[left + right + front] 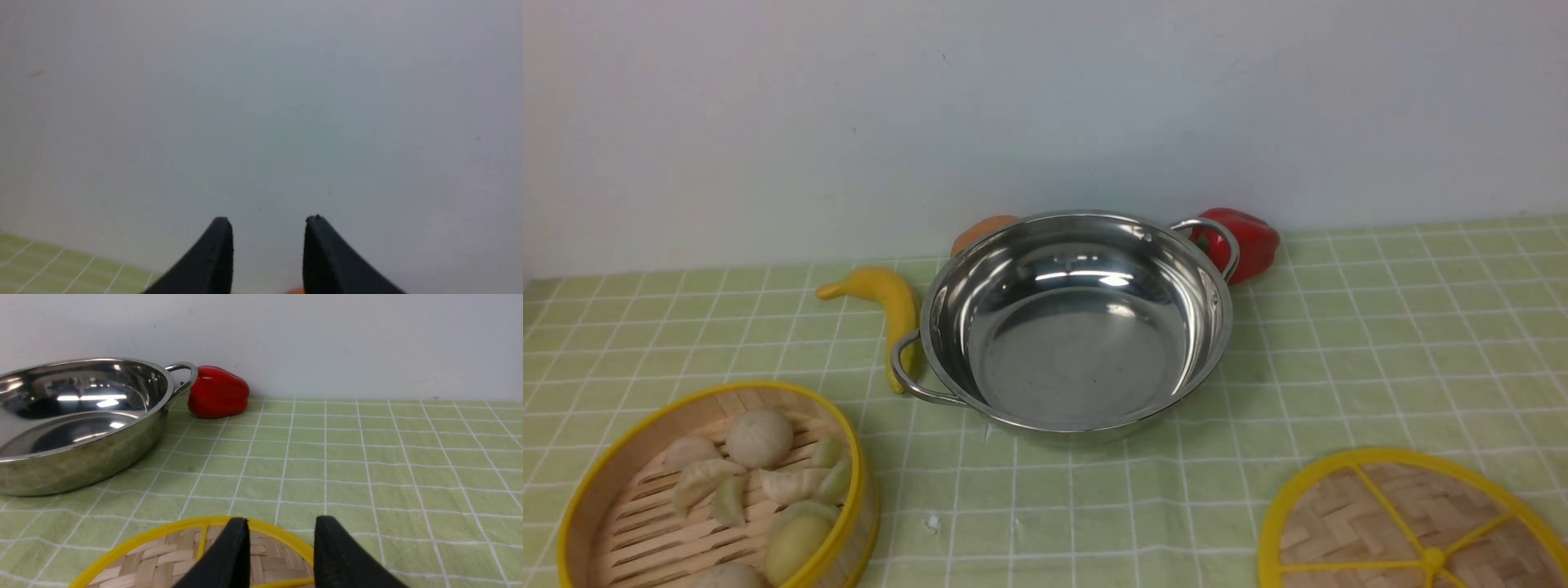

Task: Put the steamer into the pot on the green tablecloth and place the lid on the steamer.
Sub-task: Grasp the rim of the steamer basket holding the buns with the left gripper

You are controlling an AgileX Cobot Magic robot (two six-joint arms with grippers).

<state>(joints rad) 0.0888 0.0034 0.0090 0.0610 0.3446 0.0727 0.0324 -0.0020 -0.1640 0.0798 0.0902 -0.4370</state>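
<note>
Nothing done yet: the pot [1078, 351] stands empty at far centre of the green tablecloth [1380, 327], the steamer [595, 506] near left and the lid [1388, 514] near right, both apart from it; left gripper [268, 245] and right gripper [280, 547] have jaws apart, holding nothing.
</note>
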